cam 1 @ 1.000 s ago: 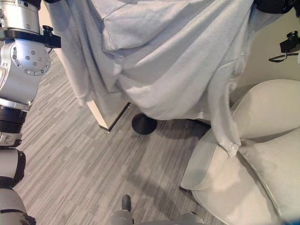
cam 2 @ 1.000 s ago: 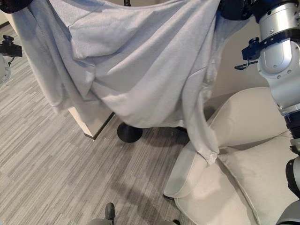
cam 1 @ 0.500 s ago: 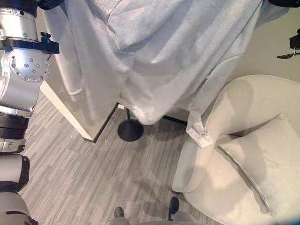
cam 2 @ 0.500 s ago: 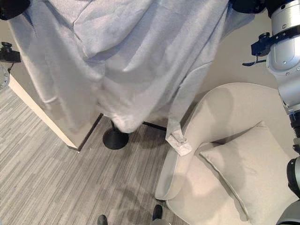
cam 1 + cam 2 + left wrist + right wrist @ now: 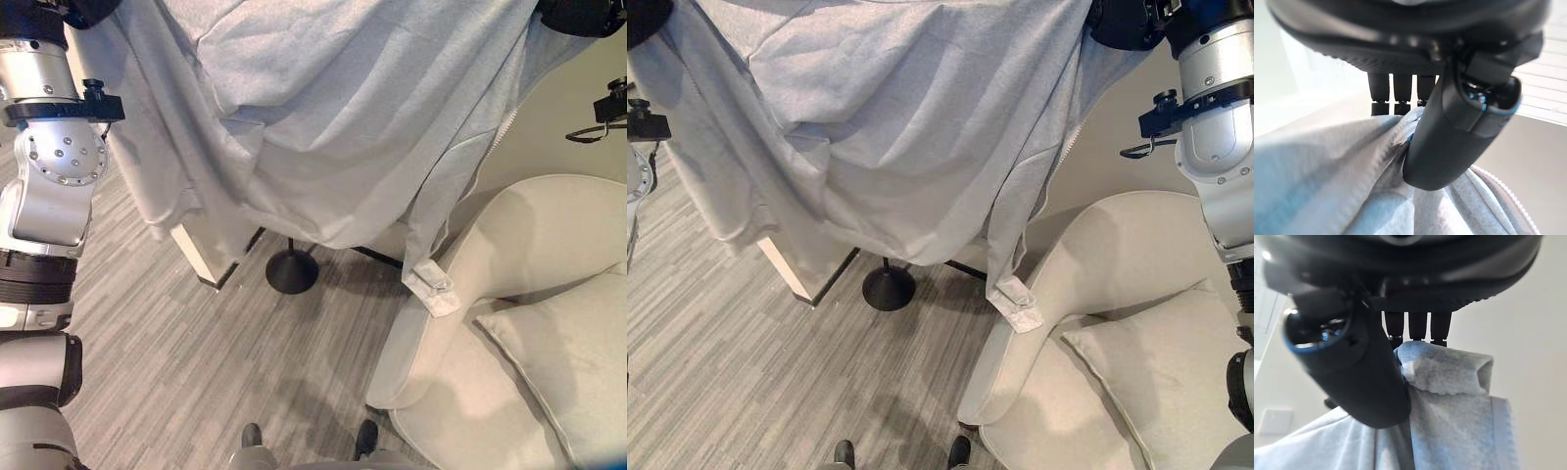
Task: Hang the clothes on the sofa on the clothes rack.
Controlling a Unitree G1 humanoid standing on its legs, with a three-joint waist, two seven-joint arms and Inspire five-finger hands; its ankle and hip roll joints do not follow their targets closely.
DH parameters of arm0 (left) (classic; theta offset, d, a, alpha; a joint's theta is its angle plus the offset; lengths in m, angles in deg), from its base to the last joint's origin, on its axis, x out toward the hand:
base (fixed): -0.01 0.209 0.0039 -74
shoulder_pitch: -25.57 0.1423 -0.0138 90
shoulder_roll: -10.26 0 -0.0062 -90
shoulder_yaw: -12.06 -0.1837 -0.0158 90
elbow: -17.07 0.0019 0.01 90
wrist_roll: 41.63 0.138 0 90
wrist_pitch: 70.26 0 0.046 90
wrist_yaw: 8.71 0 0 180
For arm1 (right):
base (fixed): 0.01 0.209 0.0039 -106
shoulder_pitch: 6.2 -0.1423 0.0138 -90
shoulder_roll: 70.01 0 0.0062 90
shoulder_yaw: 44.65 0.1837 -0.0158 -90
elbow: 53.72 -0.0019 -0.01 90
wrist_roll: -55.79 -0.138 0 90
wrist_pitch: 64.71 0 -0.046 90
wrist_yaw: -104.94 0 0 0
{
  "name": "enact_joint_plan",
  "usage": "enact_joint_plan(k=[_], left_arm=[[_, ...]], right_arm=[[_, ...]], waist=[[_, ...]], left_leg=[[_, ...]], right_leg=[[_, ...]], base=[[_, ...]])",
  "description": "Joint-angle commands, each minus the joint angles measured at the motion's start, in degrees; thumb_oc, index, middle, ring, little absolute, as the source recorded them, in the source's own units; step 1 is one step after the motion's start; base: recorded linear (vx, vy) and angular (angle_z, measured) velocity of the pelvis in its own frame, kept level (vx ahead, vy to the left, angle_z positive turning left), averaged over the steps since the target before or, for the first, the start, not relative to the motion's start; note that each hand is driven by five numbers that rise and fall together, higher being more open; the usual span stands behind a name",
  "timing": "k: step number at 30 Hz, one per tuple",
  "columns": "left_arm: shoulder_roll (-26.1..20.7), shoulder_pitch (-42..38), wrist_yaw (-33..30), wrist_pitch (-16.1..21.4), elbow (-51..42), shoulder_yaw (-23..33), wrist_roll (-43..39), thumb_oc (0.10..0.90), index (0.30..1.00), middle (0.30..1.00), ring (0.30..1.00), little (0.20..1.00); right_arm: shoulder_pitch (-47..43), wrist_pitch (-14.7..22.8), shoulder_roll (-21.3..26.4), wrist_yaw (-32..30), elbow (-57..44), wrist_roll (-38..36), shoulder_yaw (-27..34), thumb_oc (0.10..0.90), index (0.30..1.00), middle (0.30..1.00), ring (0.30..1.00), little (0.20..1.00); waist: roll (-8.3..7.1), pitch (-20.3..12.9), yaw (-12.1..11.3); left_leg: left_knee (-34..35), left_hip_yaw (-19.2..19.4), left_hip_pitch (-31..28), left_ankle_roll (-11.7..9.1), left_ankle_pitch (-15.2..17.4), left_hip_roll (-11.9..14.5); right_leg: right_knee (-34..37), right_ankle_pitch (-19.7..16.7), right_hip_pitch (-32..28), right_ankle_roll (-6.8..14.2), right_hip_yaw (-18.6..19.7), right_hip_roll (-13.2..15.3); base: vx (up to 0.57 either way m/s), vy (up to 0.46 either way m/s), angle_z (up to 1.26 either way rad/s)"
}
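The left hand (image 5: pixel 1449 127) pinches one upper edge of a light grey zip-up sweatshirt (image 5: pixel 353 127), thumb pressed over the cloth against its fingers, at the upper left of the head views. From there the garment spreads wide across the top of the scene, lifted clear of the cream sofa (image 5: pixel 529 284) and sagging in folds in the middle. Below its hem stands a round black base on a thin pole (image 5: pixel 292 270), likely the foot of the clothes rack, beside the corner of a pale wall or cabinet (image 5: pixel 211 257). A sleeve cuff (image 5: pixel 432 291) dangles just above the sofa's arm, near a cushion (image 5: pixel 573 357). At the upper right, the right hand (image 5: pixel 1366 377) is clamped on the other upper edge.

By my judgement the pick-up is done and the carry is under way; draping the sweatshirt over the rack is left, and the rack's top is hidden behind the cloth.

The head views give the spread, the sofa and the base; the wrist views show each thumb-and-finger grip and the zipper teeth (image 5: pixel 1508 196) by the left hand.
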State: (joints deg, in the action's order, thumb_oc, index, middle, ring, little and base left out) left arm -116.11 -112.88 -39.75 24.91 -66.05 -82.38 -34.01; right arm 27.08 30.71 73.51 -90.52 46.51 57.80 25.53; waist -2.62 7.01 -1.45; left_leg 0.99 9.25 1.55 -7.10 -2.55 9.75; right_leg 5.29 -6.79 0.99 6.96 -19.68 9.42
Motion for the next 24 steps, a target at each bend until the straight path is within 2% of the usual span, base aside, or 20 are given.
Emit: enact_joint_plan(k=[1, 2, 3, 4, 6, 7, 8, 10, 13, 14, 15, 16, 17, 20, 24], left_arm=[[-4.3, -4.8, -2.7, 2.4, -3.5, 1.9, 2.4, 0.4, 0.3, 0.3, 0.3, 0.3], [-4.1, -6.0, -2.3, 2.4, -3.2, 0.4, 2.4, 0.4, 0.3, 0.3, 0.3, 0.3], [-4.0, -6.6, -2.1, 2.4, -3.2, -0.2, 2.4, 0.4, 0.3, 0.3, 0.3, 0.3], [-4.0, -7.2, -1.5, 2.0, -3.8, -1.3, 2.7, 0.4, 0.3, 0.3, 0.3, 0.3], [-4.1, -7.2, -1.4, 1.9, -3.8, -1.2, 2.7, 0.4, 0.3, 0.3, 0.3, 0.3], [-3.6, -7.4, -0.9, 1.8, -4.2, -1.5, 3.8, 0.4, 0.3, 0.3, 0.3, 0.3], [-3.3, -7.2, -0.6, 1.9, -4.2, -1.5, 3.9, 0.4, 0.3, 0.3, 0.3, 0.3], [-3.2, -6.6, -0.4, 1.8, -4.5, -1.1, 3.9, 0.4, 0.3, 0.3, 0.3, 0.3], [-2.5, -5.0, -0.2, 1.8, -4.8, -0.1, 3.8, 0.4, 0.3, 0.3, 0.3, 0.3], [-2.4, -4.9, -0.2, 1.8, -4.8, 0.0, 3.8, 0.4, 0.3, 0.3, 0.3, 0.3], [-1.9, -4.3, -0.1, 2.0, -4.4, 0.3, 4.1, 0.4, 0.3, 0.3, 0.3, 0.3], [-0.9, -3.6, 0.2, 2.2, -4.6, 0.9, 4.3, 0.4, 0.3, 0.3, 0.3, 0.3], [-1.1, -3.0, 0.4, 2.3, -5.0, 1.5, 4.4, 0.4, 0.3, 0.3, 0.3, 0.3], [-0.5, -0.9, 0.6, 2.4, -5.5, 2.8, 4.3, 0.4, 0.3, 0.3, 0.3, 0.3], [0.5, 0.5, 0.8, 2.4, -6.4, 4.0, 4.0, 0.4, 0.3, 0.3, 0.3, 0.3]], right_arm=[[-2.1, 0.4, 2.9, -3.4, -2.3, 3.0, 5.2, 0.4, 0.3, 0.3, 0.3, 0.3], [-2.0, -0.1, 3.1, -3.5, -2.2, 3.3, 5.2, 0.4, 0.3, 0.3, 0.3, 0.3], [-1.8, -0.3, 3.0, -3.4, -2.0, 3.7, 5.1, 0.4, 0.3, 0.3, 0.3, 0.3], [-2.9, -1.1, 1.5, -3.4, -2.1, 4.4, 4.5, 0.4, 0.3, 0.3, 0.3, 0.3], [-3.2, -1.1, 1.4, -3.4, -2.1, 4.4, 4.3, 0.4, 0.3, 0.3, 0.3, 0.3], [-4.1, -1.1, 0.1, -2.9, -2.4, 4.7, 3.3, 0.4, 0.3, 0.3, 0.3, 0.3], [-4.3, -0.9, 0.2, -2.5, -2.8, 4.5, 3.1, 0.4, 0.3, 0.3, 0.3, 0.3], [-5.2, -0.6, 0.3, -2.6, -2.6, 3.8, 2.5, 0.4, 0.3, 0.3, 0.3, 0.3], [-5.9, -0.2, 0.8, -3.0, -1.7, 2.6, 1.9, 0.4, 0.3, 0.3, 0.3, 0.3], [-6.1, -0.2, 0.8, -3.0, -1.7, 2.5, 1.7, 0.4, 0.3, 0.3, 0.3, 0.3], [-6.0, 0.0, 1.3, -2.9, -1.6, 2.5, 1.5, 0.4, 0.3, 0.3, 0.3, 0.3], [-6.3, 0.2, 1.3, -2.8, -1.6, 2.4, 1.8, 0.4, 0.3, 0.3, 0.3, 0.3], [-6.2, 0.3, 1.6, -2.8, -1.8, 2.4, 1.8, 0.4, 0.3, 0.3, 0.3, 0.3], [-5.5, 0.3, 2.0, -2.4, -1.7, 2.0, 2.1, 0.4, 0.3, 0.3, 0.3, 0.3], [-3.9, 0.6, 2.5, -2.1, -2.3, 1.8, 3.5, 0.4, 0.3, 0.3, 0.3, 0.3]], waist=[[-2.9, -5.8, -0.2], [-3.21, -6.4, 0.1], [-3.17, -6.4, 0.3], [-2.86, -4.4, 0.0], [-2.98, -4.3, -0.1], [-2.23, -3.0, 1.0], [-2.22, -2.8, 1.5], [-2.05, -2.4, 1.4], [-2.19, -1.8, 2.3], [-2.05, -1.8, 2.3], [-2.6, -1.8, 2.8], [-3.34, -3.1, 2.4], [-3.45, -3.6, 2.2], [-3.3, -5.1, 1.9], [-3.36, -4.9, 1.5]], left_leg=[[4.0, 0.0, -0.3, -0.8, 3.4, 0.3], [4.0, 0.4, -0.3, 0.0, 4.6, -2.0], [4.0, 0.6, -0.7, 0.5, 5.2, -2.8], [4.0, 1.8, -2.5, 2.9, 6.7, -5.5], [4.0, 2.1, -2.5, 3.2, 6.6, -5.8], [4.0, 2.9, -3.7, 3.7, 7.4, -6.1], [4.0, 3.0, -4.4, 3.7, 7.9, -6.2], [4.0, 3.7, -5.0, 3.4, 8.2, -6.1], [4.0, 3.4, -6.3, 3.5, 8.9, -6.9], [4.0, 3.4, -6.3, 3.4, 8.9, -6.8], [4.0, 3.2, -6.2, 3.7, 9.0, -7.5], [4.0, 3.3, -6.1, 3.6, 9.2, -8.1], [4.0, 3.4, -6.0, 3.6, 9.2, -8.2], [4.0, 3.8, -7.2, 3.6, 9.8, -8.2], [3.1, 3.9, -9.2, 3.2, 9.7, -8.3]], right_leg=[[-0.3, 6.3, -6.2, 3.6, 0.0, 1.6], [-0.3, 3.3, -6.7, 4.2, 0.3, 4.0], [-1.9, 1.8, -6.4, 4.2, 0.5, 5.1], [-12.0, -4.6, -2.8, 4.8, -0.1, 10.1], [-13.0, -4.4, -2.1, 5.0, 0.5, 10.6], [-19.4, -2.2, 2.3, 3.7, 1.8, 8.8], [-19.2, 0.1, 3.6, 3.2, 2.5, 6.6], [-15.9, 3.1, 5.2, 2.0, 1.4, 3.0], [-9.9, 3.1, 8.3, 2.3, 1.6, -2.2], [-9.4, 2.9, 8.1, 2.2, 1.6, -2.4], [-6.6, 2.6, 7.7, 2.1, 2.7, -3.2], [-1.3, 1.2, 4.6, 2.1, 3.1, -4.1], [-0.3, 0.8, 4.1, 2.1, 2.7, -4.0], [-0.3, 2.1, 2.5, 1.8, 2.3, -4.3], [-0.3, 3.4, 0.2, 1.4, 2.2, -4.4]], base=[[0.37, 0.478, 0.12], [0.26, 0.405, 0.17], [0.3, 0.657, 0.17], [0.15, 0.459, 0.12], [0.09, 0.309, -0.04], [0.18, 0.301, -0.09], [0.24, 0.301, 0.01], [0.15, 0.044, -0.15], [0.13, 0.011, -0.29], [0.07, -0.01, -0.01], [0.17, -0.069, 0.39], [0.21, -0.087, 0.54], [0.18, -0.076, 0.37], [0.14, -0.037, -0.15], [0.12, -0.045, -0.09]])
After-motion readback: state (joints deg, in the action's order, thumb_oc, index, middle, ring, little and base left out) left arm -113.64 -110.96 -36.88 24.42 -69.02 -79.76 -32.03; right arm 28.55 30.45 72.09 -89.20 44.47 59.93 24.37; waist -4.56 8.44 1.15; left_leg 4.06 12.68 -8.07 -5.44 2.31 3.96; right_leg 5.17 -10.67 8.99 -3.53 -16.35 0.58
